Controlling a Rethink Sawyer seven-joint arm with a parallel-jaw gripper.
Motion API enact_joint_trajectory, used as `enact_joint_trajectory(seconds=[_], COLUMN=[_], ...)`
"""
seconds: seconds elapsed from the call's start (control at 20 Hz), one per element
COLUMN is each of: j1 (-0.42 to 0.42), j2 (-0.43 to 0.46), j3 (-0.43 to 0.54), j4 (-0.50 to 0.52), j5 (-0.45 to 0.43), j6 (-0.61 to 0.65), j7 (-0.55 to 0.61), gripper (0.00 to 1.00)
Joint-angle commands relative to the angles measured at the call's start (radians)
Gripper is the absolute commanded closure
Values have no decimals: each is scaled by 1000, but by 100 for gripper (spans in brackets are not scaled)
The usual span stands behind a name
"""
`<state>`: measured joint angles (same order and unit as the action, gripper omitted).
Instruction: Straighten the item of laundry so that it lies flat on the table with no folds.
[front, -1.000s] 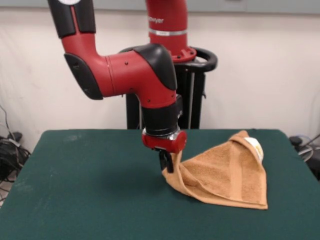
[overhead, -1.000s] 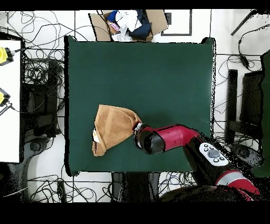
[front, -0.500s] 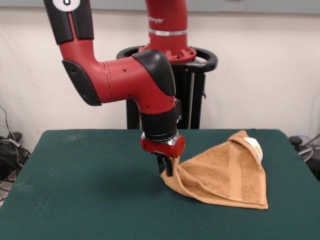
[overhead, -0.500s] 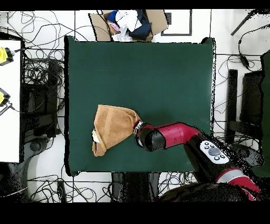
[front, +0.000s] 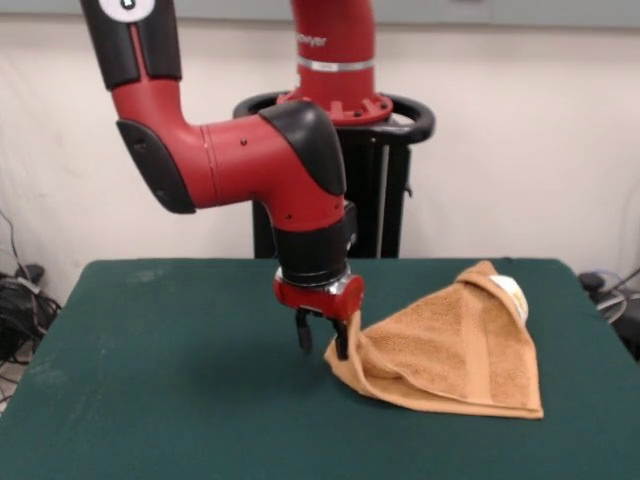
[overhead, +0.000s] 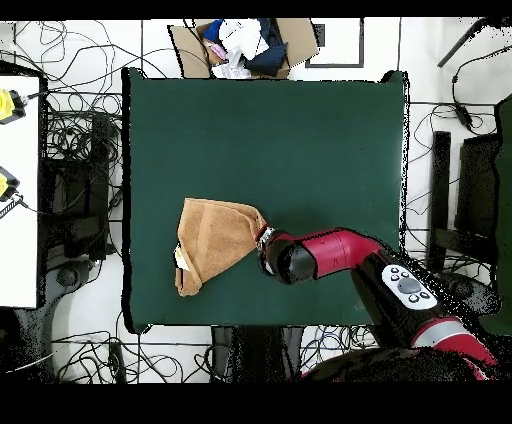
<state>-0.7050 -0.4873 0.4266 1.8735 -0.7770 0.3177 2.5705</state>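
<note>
Front view, read from the left: bare green table (front: 150, 400) on that side, then the gripper (front: 321, 338) hanging low over the middle, its two fingers spread apart with a clear gap between them. The right-hand finger sat against the towel's (front: 450, 345) lifted left corner; whether cloth lay between the fingers could not be told, and the claw read as released, not clenched. Rightward, the towel lay bunched in a folded triangular heap toward the table's right side, a peak raised at its far right with the white label (front: 512, 295) showing there. Judged: the corner stood up because the claw was at it, and the towel was far from flat. Overhead view showed the towel (overhead: 210, 240) near one side edge of the table (overhead: 300, 130), the arm's wrist at its pointed corner.
</note>
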Motion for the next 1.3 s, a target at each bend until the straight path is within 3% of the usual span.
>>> enact_joint_trajectory(seconds=[0.05, 0.3, 0.55, 1.0, 1.1, 1.3], j1=[22, 7, -33, 24, 44, 80], j2=[2, -42, -192, -401, -426, -387], j3=[42, 62, 111, 54, 42, 44], j4=[-125, -87, 0, 36, 51, 99], j5=[-57, -28, 40, 7, 10, 43], j6=[79, 88, 158, 176, 176, 142], j7=[-196, -194, -238, -195, -161, -65], gripper=[0, 0, 0, 0, 0, 0])
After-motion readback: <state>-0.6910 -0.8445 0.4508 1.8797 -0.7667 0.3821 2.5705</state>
